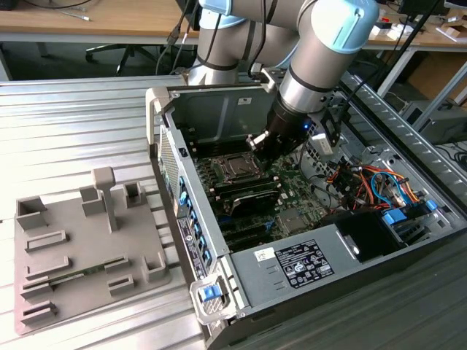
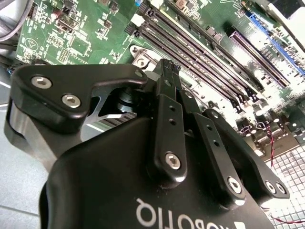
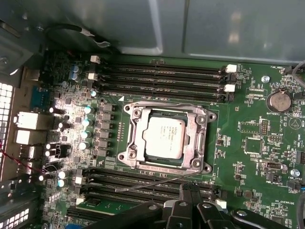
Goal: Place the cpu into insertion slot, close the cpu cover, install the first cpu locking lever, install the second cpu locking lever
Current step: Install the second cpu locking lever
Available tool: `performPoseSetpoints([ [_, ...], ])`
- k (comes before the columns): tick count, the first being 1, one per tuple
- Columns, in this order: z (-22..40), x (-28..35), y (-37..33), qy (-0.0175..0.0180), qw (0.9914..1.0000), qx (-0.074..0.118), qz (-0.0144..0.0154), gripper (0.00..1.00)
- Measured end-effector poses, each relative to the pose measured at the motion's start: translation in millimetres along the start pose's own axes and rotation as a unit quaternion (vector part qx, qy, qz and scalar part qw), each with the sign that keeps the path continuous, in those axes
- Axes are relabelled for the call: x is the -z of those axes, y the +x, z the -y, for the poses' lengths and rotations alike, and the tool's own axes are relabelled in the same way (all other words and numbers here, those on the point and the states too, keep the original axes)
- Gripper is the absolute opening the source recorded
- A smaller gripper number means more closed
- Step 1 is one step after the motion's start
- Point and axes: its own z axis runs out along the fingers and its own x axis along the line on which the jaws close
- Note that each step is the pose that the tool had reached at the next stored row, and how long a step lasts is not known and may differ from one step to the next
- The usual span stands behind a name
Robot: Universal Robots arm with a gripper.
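The black two-fingered gripper [image 3: 190, 190], fingers pressed together and empty, is hovering just beside the thin silver locking lever [image 3: 152, 183] lying alongside the closed square metal cpu cover [image 3: 167, 138].

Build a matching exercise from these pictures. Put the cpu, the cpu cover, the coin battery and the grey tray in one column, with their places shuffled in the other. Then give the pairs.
Things
1. cpu
2. cpu cover
3. coin battery
4. grey tray

Places or states
A. flat metal frame lying around the chip
B. outside the computer case, at the exterior view's left
C. grey top showing through the frame's open middle
D. round and silver, on the green board, apart from the chip

Pairs: 1-C, 2-A, 3-D, 4-B
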Motion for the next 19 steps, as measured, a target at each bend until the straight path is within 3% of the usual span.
performPoseSetpoints([
  [19,3.5,-7.7,0.2,0.0013,1.00000,0.000,-0.0002,0.11],
])
